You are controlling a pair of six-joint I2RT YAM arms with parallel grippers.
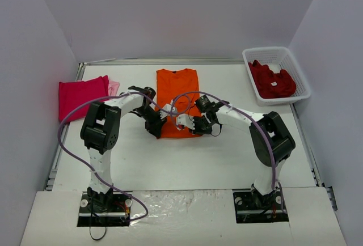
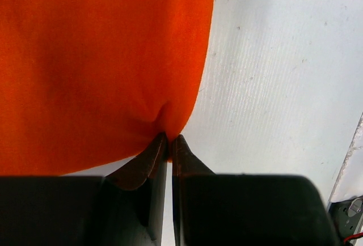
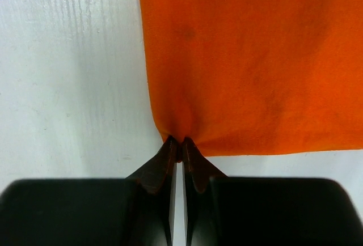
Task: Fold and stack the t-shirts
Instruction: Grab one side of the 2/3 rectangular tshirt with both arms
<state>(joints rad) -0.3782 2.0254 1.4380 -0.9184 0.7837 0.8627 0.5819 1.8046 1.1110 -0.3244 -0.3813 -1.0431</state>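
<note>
My left gripper (image 2: 169, 139) has its fingers pressed together on the near left corner of the orange shirt (image 2: 96, 64), the cloth puckering where the tips bite. My right gripper (image 3: 180, 141) pinches the near right corner the same way, jaws closed tight on the hem. Between them the shirt lies flat on the table (image 1: 187, 161), around the middle, collar toward the far edge. Off to the left, at the table's edge, lies a magenta shirt (image 1: 79, 98) with a pale pink shirt (image 1: 114, 87) showing beside it. Dark red shirts (image 1: 272, 80) sit heaped in the basket (image 1: 301, 73) at the far right corner.
</note>
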